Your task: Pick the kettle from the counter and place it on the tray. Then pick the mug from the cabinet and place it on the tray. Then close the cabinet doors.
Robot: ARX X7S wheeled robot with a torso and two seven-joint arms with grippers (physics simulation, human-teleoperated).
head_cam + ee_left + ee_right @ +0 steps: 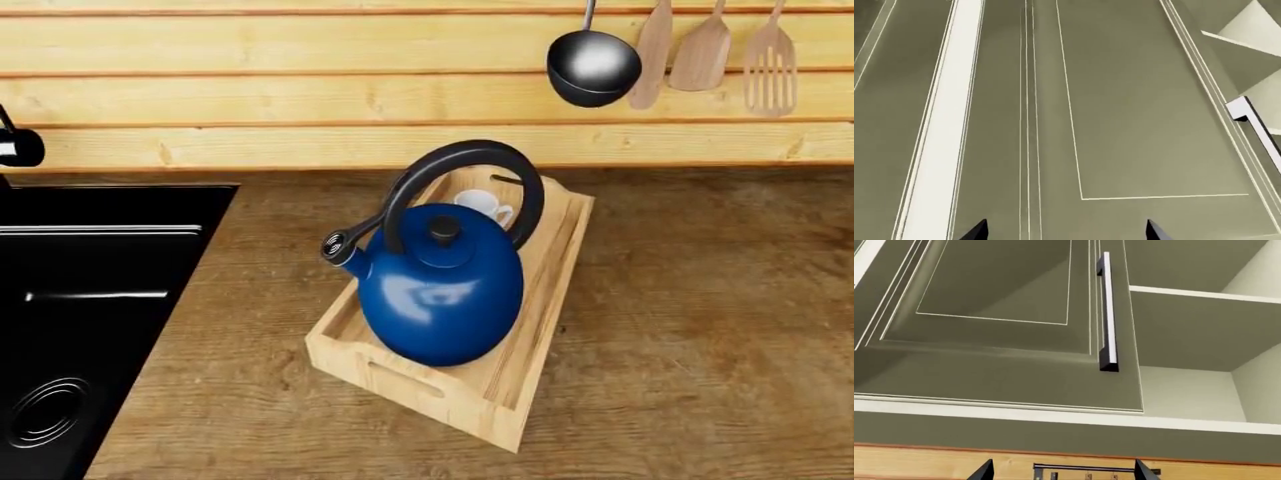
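Observation:
In the head view the blue kettle (443, 285) stands on the pale wooden tray (545, 322), which lies on the brown counter (694, 330). The white mug (486, 207) sits on the tray behind the kettle, partly hidden by its black handle. Neither gripper shows in the head view. My left gripper (1064, 232) is open and empty, close in front of an olive cabinet door (1134, 110) with a silver handle (1254, 127). My right gripper (1064, 471) is also open and empty, below a cabinet door (1007, 305) with a bar handle (1106, 315). Beside that door the cabinet interior (1201, 335) stands uncovered.
A black sink (94, 300) is set into the counter at the left. A ladle (593, 66) and wooden utensils (705, 50) hang on the plank wall. A shelf (1204, 294) crosses the uncovered cabinet, and a hook rail (1094, 469) runs under it.

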